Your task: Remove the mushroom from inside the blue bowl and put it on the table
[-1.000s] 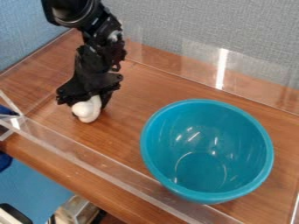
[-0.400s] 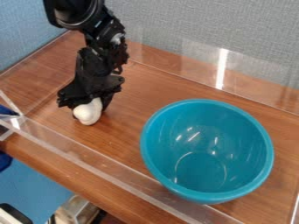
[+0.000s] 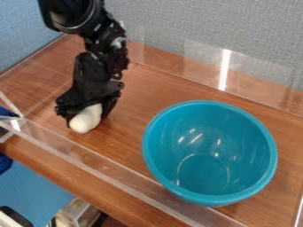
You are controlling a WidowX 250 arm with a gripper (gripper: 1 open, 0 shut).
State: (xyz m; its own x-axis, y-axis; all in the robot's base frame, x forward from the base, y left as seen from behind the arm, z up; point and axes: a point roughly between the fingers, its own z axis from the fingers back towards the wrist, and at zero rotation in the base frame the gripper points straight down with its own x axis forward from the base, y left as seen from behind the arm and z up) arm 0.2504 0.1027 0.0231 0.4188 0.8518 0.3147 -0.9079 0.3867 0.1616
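The mushroom lies on the table at the left, showing mostly its cream-white stem. My gripper points steeply down right over it, open, with a dark finger on each side of the mushroom and not pinching it. The blue bowl stands to the right near the front wall, and its glossy inside holds nothing. A stretch of bare wood separates the bowl from the mushroom.
Low clear acrylic walls edge the tabletop at the back, left and front. A grey fabric panel rises behind the table. The black arm leans in from the upper left.
The jaws have spread apart and let go of the mushroom. The mushroom now rests on the wood, slightly nearer the front left corner than a second ago.
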